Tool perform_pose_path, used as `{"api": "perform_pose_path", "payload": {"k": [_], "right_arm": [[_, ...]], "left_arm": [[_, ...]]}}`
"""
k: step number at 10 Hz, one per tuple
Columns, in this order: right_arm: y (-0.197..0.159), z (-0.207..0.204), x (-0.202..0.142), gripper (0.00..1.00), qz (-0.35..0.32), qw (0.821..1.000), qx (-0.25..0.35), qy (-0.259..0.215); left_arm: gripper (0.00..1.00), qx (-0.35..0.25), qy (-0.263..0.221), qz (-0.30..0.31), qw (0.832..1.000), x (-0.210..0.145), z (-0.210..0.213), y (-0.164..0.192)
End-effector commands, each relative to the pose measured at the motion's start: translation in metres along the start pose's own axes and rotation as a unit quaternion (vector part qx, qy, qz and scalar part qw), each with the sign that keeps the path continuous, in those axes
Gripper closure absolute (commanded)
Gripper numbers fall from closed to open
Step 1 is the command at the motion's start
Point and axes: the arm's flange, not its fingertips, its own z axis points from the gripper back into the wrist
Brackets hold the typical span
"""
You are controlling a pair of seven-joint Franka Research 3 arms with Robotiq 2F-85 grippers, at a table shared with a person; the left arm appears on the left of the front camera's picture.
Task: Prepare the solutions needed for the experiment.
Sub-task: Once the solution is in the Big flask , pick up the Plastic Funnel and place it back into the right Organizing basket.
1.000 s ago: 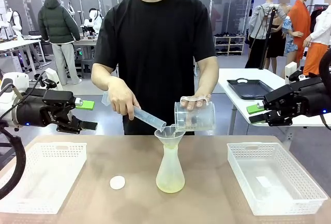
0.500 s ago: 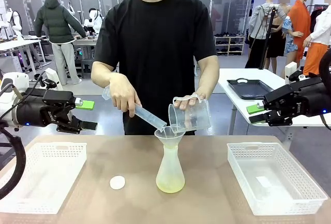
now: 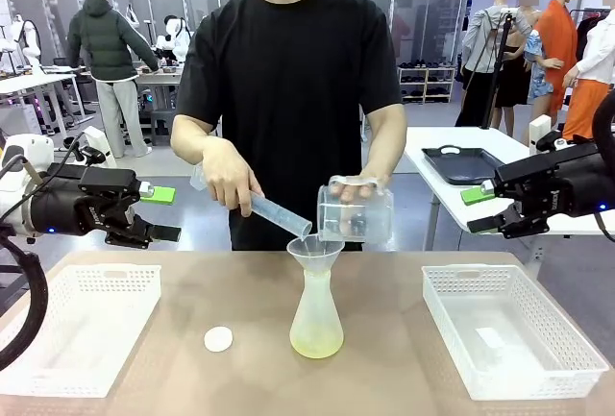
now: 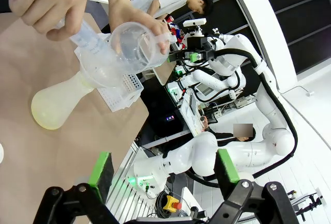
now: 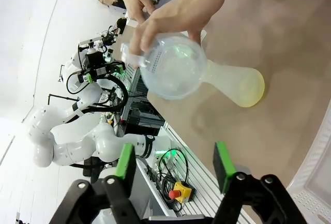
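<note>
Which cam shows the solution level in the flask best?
Front view: the flask stands upright and side-on, the solutions a shallow layer at its base. Left wrist view shows it rolled sideways, off to one side; right wrist view has the beaker covering its neck.

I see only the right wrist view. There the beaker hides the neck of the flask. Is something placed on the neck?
Observer: Yes, a funnel sits in the neck of the flask, and the beaker is tilted over it.
Operator: Does the person pour from another vessel too?
Observer: Yes, the other hand tips a graduated cylinder into the funnel.
Operator: Does anything lie beside the flask?
Observer: A small white disc lies on the table, apart from it.
</note>
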Motion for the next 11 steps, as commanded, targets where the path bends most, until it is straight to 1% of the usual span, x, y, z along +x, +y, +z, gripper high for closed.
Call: {"api": "perform_pose_path", "payload": {"k": [1,11], "right_arm": [[0.0025,-0.003,0.0033,0.0,-0.008,1.0,0.005,0.005],[0.0001,-0.0008,-0.0002,0.0,0.0,1.0,0.001,0.002]], "left_arm": [[0.0,-0.011,-0.008,0.004,1.0,0.0007,-0.0021,-0.0021],[0.0,-0.011,-0.008,0.004,1.0,0.0007,-0.0021,-0.0021]]}}
